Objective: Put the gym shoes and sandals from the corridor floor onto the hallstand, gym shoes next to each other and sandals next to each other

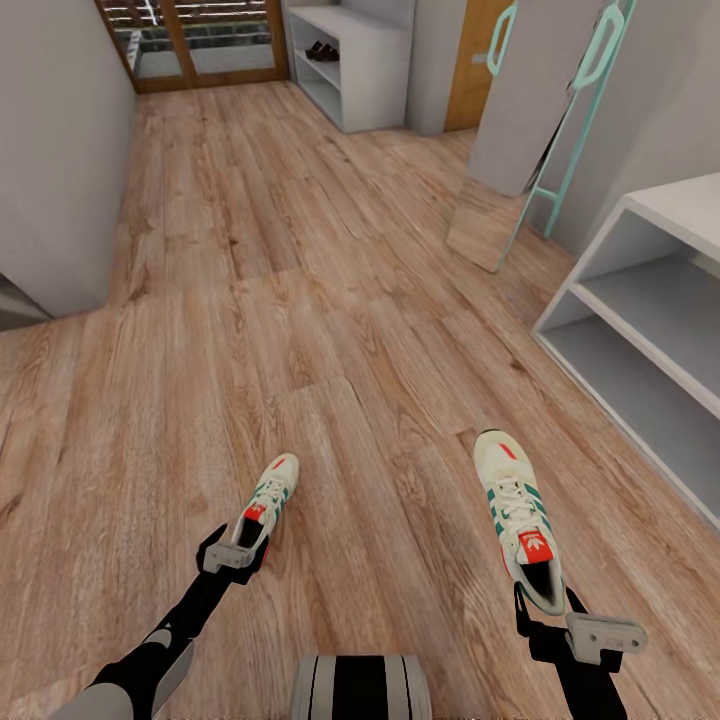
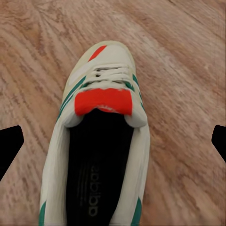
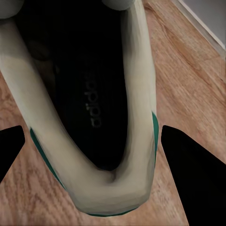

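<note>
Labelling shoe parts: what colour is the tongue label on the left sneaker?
Red-orange, on the white green-striped sneaker; clearest in the left wrist view.

Left gym shoe's (image 1: 264,508) heel hidden behind the left gripper (image 1: 235,560), right gym shoe's (image 3: 89,117) toe cut off in the right wrist view, dark pair (image 1: 321,50) on the far rack (image 1: 350,62) at 12 o'clock too small to identify, near hallstand (image 1: 650,330) cropped at 3 o'clock.

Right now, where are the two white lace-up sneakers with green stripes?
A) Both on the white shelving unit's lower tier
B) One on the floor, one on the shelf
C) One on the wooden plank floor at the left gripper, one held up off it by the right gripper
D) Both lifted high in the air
C: the left sneaker lies on the wooden plank floor and the right sneaker is held up off it, heels at the left gripper and right gripper; the white shelving unit stands apart.
</note>
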